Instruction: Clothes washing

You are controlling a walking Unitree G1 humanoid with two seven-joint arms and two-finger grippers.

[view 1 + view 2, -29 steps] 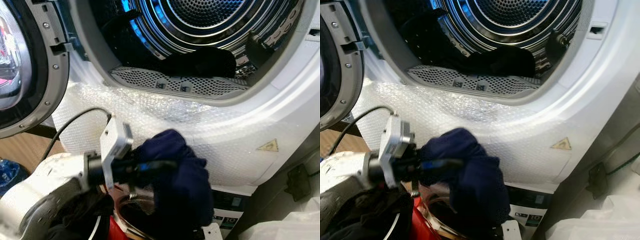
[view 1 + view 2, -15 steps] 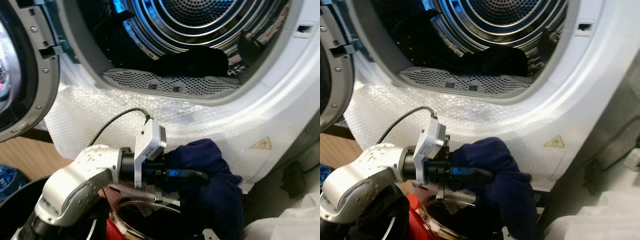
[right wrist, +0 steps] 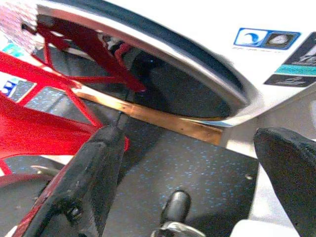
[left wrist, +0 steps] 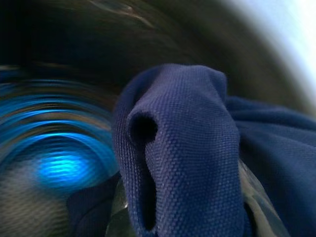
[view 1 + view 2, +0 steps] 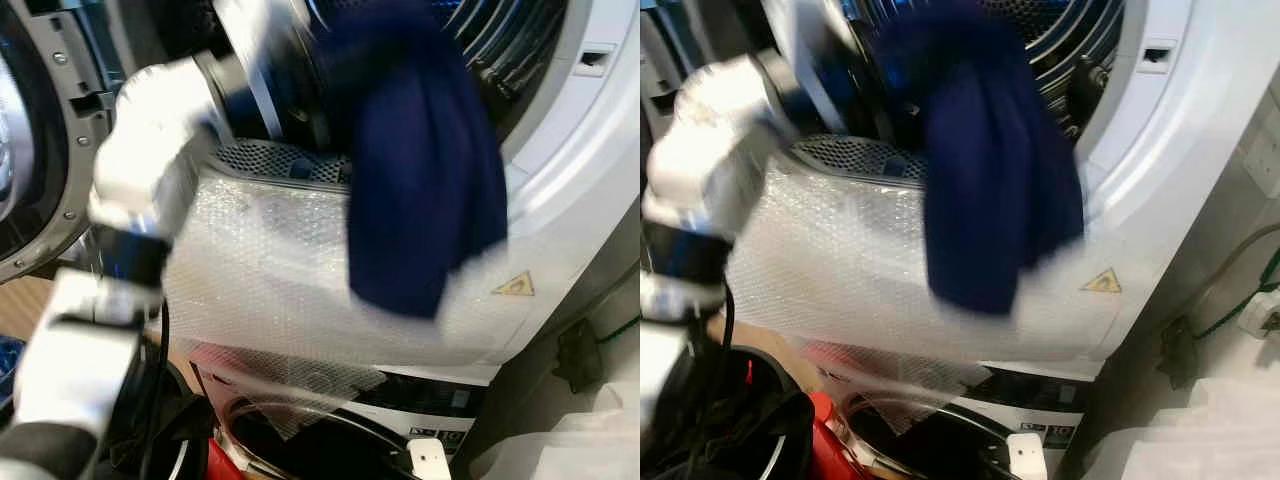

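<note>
The left gripper point(image 4: 163, 217) pinches a navy garment point(image 5: 420, 170) and lifts it to the washer's drum opening point(image 5: 500, 60) for loading, while the right gripper point(image 3: 187, 173) hangs spread apart.

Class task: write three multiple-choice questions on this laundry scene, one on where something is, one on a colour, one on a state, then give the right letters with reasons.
1. Where is the cloth?
A. on the floor
B. hanging before the machine's round opening
C. folded on a shelf

2. What colour is the cloth?
A. dark blue
B. yellow
C. white

3. How do the right gripper's fingers stand?
A. shut on a sock
B. wide apart, holding nothing
C. clamped on a cable

Answers: 1 B, the left gripper holds it up at the drum mouth. 2 A, its weave shows navy up close. 3 B, a bare gap lies between its fingers.
</note>
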